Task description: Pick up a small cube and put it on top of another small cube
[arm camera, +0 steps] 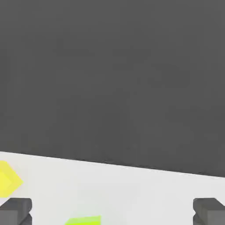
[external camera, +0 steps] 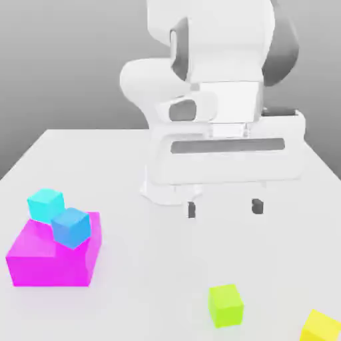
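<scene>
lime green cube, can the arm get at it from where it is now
Probably yes: the gripper hangs open and empty above the table, and nothing sits on or against the lime green cube. The yellow cube stands a little apart.

A simulated robot scene: plain white tabletop (external camera: 153, 266), untextured gray backdrop (external camera: 73, 66).

The tabletop (external camera: 153, 253) lies bare between the magenta block (external camera: 53, 260) and the lime cube (external camera: 226, 306), leaving a broad lane. At the exterior view's left, the block, a blue cube (external camera: 71, 228) and a cyan cube (external camera: 46, 205) obstruct low passage.
</scene>
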You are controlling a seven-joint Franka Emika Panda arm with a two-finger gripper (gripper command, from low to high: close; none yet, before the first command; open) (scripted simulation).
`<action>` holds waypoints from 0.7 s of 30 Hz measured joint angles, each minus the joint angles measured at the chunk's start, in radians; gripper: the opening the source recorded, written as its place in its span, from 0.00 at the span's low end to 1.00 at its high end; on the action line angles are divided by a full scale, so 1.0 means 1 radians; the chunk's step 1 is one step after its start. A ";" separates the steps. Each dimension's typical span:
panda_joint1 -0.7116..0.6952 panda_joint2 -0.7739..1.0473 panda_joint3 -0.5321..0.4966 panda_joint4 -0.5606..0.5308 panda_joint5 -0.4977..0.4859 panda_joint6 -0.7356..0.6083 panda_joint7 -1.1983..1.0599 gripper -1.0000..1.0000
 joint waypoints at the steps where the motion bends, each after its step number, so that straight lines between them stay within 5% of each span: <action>1: 0.007 0.036 0.003 -0.010 -0.004 0.017 0.004 0.50; 11: 0.065 0.399 -0.027 -0.034 -0.066 0.237 0.054 0.50; 12: 0.070 0.429 -0.034 -0.028 -0.072 0.260 0.058 0.00; 21: 0.060 0.379 -0.021 -0.038 -0.063 0.221 0.052 0.00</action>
